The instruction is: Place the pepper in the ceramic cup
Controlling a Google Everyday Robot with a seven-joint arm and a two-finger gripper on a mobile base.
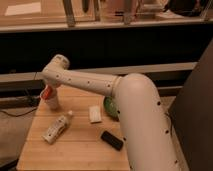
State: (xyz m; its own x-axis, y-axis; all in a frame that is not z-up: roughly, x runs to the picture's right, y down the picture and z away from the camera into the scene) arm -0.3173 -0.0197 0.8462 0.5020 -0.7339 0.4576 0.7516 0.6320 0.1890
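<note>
The white arm (100, 86) reaches left across the wooden counter (80, 145), its hand (48, 89) at the far left corner, right above the ceramic cup (51, 101). The pepper (46, 93) sits at the cup's mouth, just under the hand; whether the hand grips it, I cannot tell. A lying bottle (56, 127), a white sponge (94, 113), a green bowl (110, 107) and a black device (112, 140) lie nearby.

Light wooden table (80, 150) before a dark counter front, pale ledge behind, warm light.
</note>
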